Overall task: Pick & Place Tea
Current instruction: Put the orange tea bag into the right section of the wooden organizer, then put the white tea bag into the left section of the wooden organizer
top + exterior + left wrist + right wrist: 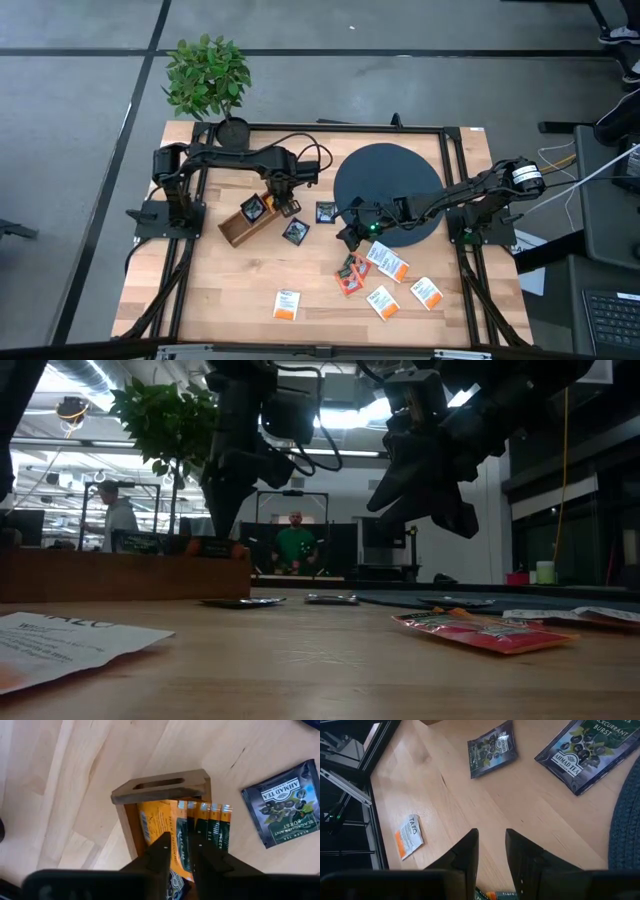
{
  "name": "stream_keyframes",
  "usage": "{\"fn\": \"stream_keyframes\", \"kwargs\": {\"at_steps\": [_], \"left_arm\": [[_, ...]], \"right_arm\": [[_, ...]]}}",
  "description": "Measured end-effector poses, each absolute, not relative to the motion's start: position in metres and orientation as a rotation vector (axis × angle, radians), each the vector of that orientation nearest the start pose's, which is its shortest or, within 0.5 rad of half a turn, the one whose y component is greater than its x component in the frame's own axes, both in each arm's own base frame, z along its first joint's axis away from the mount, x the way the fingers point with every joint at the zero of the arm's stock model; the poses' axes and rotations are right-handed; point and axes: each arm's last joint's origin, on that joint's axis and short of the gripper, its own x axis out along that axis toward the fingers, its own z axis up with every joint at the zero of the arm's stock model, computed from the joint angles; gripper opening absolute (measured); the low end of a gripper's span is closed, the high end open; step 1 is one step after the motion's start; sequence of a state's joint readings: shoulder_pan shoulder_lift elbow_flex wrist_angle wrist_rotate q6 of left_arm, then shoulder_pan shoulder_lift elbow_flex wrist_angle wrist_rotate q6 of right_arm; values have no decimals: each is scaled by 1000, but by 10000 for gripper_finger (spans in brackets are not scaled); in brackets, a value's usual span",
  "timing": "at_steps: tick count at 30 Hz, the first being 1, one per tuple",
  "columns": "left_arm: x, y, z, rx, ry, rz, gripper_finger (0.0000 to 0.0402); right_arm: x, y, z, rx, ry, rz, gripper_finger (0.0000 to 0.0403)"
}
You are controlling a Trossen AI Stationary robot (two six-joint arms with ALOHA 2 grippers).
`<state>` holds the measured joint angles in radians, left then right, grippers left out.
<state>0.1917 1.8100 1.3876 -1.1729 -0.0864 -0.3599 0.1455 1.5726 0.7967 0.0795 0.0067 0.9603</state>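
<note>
We start at the left gripper (272, 205), which sits left of centre in the high view, right over the far end of the wooden box (236, 228). In the left wrist view its two dark fingers (161, 855) stand only a narrow slit apart, and a dark sachet edge shows low between them, but that sachet lies in the box, and the gripper is opening and holds nothing. Just beyond the fingers, a row of orange-banded sachets (200, 827) already stands upright in the box. The right gripper (352, 235) hangs right of centre in the high view, at the lower left edge of the dark round disc (387, 190); in the right wrist view its fingers (465, 852) are parted with bare table between them, holding nothing. Working outward, two dark sachets lie flat near the box: one below the left gripper (291, 207) and one toward the disc (325, 211). Lower right of centre lie the red-orange ones (351, 277) and four white ones with orange bands (387, 261), (383, 301), (427, 292), with one more white sachet (287, 304) at lower centre. We judge the task is partly done: several bags are boxed, and roughly nine are left on the table.
</note>
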Motion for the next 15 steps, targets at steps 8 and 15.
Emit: {"fn": "stream_keyframes", "kwargs": {"at_steps": [8, 15], "left_arm": [[316, 60, 239, -341, 1447, 490, 94], [310, 45, 284, -301, 1171, 416, 91]], "right_arm": [[309, 45, 177, 845, 698, -200, 99], [309, 46, 177, 844, 697, -195, 99]]}}
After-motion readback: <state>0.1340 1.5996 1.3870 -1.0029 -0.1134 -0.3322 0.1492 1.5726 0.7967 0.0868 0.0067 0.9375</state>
